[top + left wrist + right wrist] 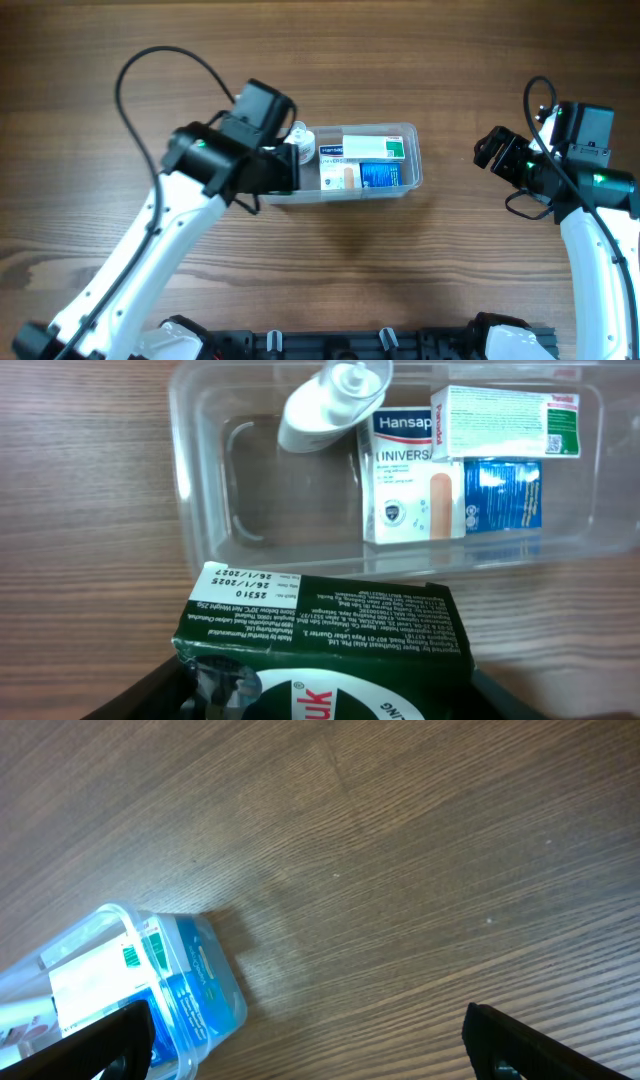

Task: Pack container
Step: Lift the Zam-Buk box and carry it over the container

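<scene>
Gripping a dark green carton (pixel 320 625) in the left fingers (pixel 160 695), at one end of the clear container (pixel 260 490) mid-worktop (pixel 450 270). Holding the right fingers (pixel 110 1035) spread and empty, well apart. Probably light, stiff, slick-walled, apt to slide; best grasped at the rim.

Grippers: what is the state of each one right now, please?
Left gripper: closed on the green box.
Right gripper: open, fingers wide apart, holding nothing.
</scene>
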